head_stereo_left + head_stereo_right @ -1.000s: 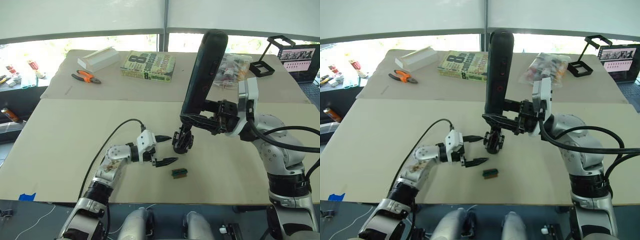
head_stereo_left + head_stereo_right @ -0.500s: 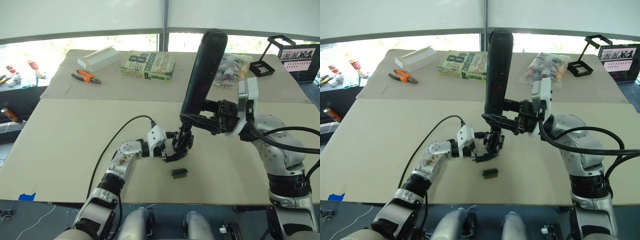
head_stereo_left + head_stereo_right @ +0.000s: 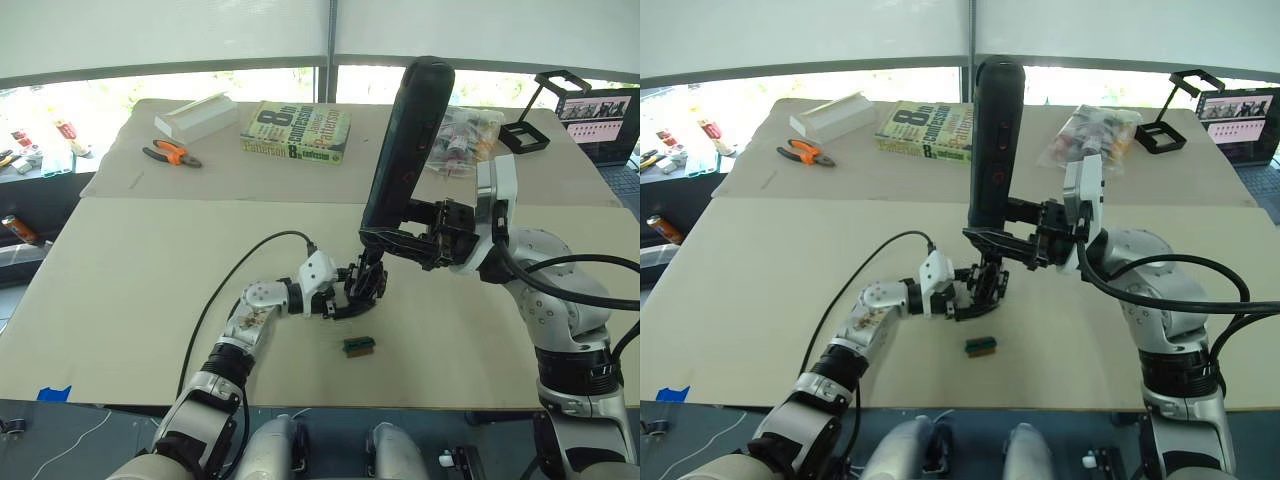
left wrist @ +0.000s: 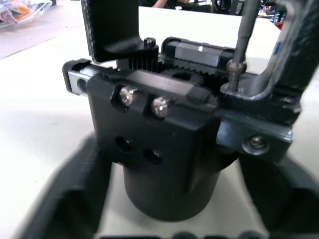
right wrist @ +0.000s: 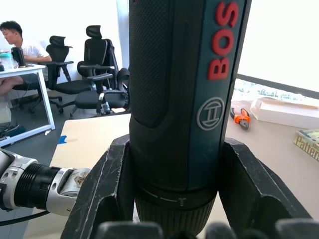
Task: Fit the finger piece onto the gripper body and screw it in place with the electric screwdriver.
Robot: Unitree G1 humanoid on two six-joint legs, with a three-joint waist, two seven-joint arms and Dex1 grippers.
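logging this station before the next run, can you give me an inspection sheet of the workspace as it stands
surface: tan table, a seam running across it.
job's things: gripper body stands mid-table; electric screwdriver upright over it, bit down at the body's top. Finger piece: cannot tell it apart from the body.
clutter: small green block near the body; orange-handled pliers, white box, book, plastic bag of small parts, black frame stand along the far side.
grippers: left gripper fingers either side of the body; right gripper shut on the screwdriver.
cables: black cable arcs over the left arm.
surroundings: office chairs, seated person.
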